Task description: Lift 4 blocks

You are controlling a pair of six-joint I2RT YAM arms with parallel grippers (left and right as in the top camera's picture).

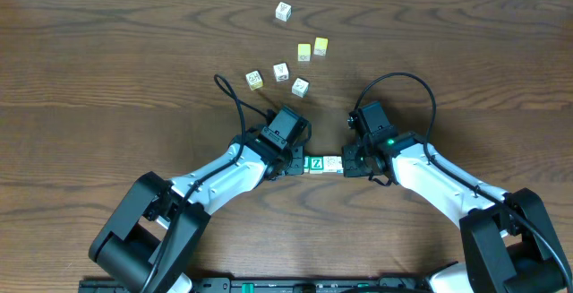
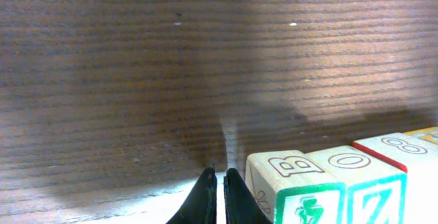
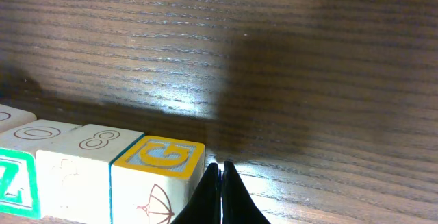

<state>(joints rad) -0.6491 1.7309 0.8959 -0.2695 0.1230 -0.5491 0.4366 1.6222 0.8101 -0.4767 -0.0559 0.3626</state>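
Blocks [image 1: 322, 163] sat in a short row toward the near edge of the tabletop [image 1: 107, 42], midway between its left and right edges. The row seemed pinched end to end between the left gripper [image 1: 299, 165] and the right gripper [image 1: 346, 165]. Spare cubes [image 1: 280, 71] lay nearer the far edge.

From the left wrist we saw clenched black fingers [image 2: 205, 198], tapering to points, holding nothing, just beside the end cube [image 2: 284, 176] of pale wood with smooth printed faces.

From the right wrist the pincer was likewise clamped empty, just beside a yellow-topped G block [image 3: 159, 172].

We judged that end pressure alone carried the row. Uneven pushing, or arms rising out of step, could buckle it, and slick painted faces might slip.
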